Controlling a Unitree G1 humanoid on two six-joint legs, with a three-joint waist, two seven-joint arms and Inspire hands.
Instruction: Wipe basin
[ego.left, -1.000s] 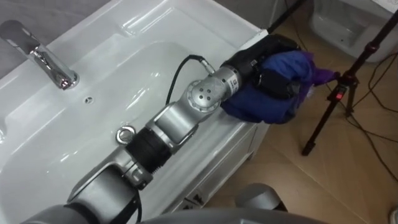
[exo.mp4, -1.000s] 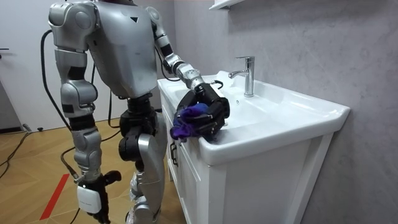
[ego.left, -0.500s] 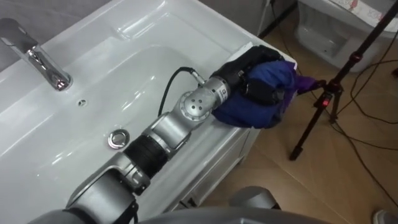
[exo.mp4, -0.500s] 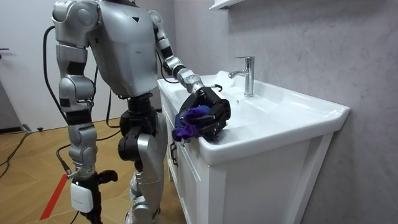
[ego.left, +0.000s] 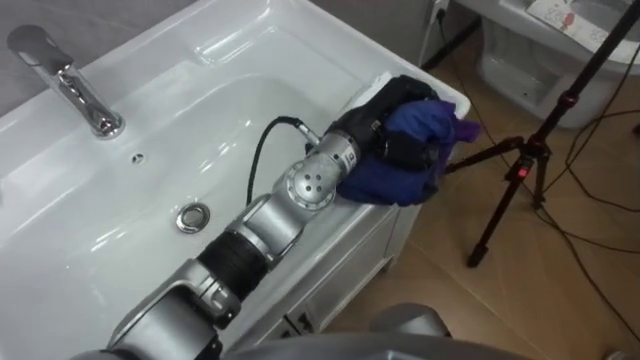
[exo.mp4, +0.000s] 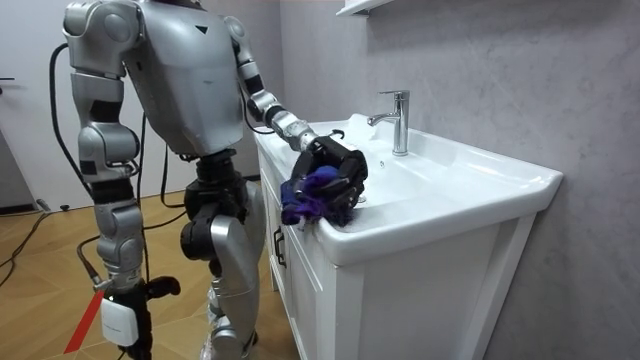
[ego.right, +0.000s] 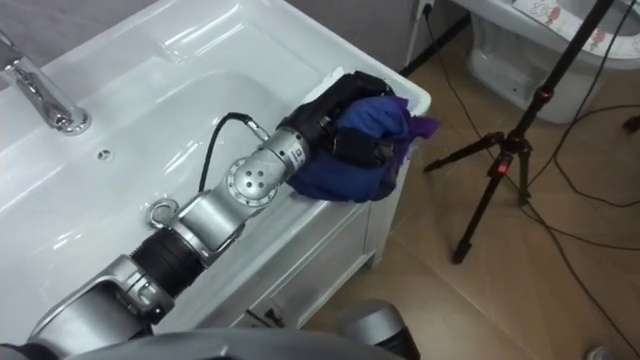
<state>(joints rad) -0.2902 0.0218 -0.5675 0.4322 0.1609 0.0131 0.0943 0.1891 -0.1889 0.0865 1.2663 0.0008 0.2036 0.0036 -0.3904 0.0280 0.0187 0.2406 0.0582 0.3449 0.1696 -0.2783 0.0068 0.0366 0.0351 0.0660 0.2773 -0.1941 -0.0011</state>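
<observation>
Left eye view: left hand (ego.left: 378, 112) is closed round a bunched blue-purple cloth (ego.left: 388, 182). Hand and cloth sit on the front right corner of the white basin (ego.left: 250, 40), with cloth hanging over the rim. Drain (ego.left: 193, 215) and tap (ego.left: 72, 88) are well apart from them, to the left. Room view: the robot stands beside the white cabinet (exo.mp4: 400, 290); right hand (exo.mp4: 120, 318) hangs at its side.

The basin (ego.left: 205, 125) lies open, faucet (ego.left: 72, 88) at its back rim, tripod (ego.left: 523, 163) standing beside it
</observation>
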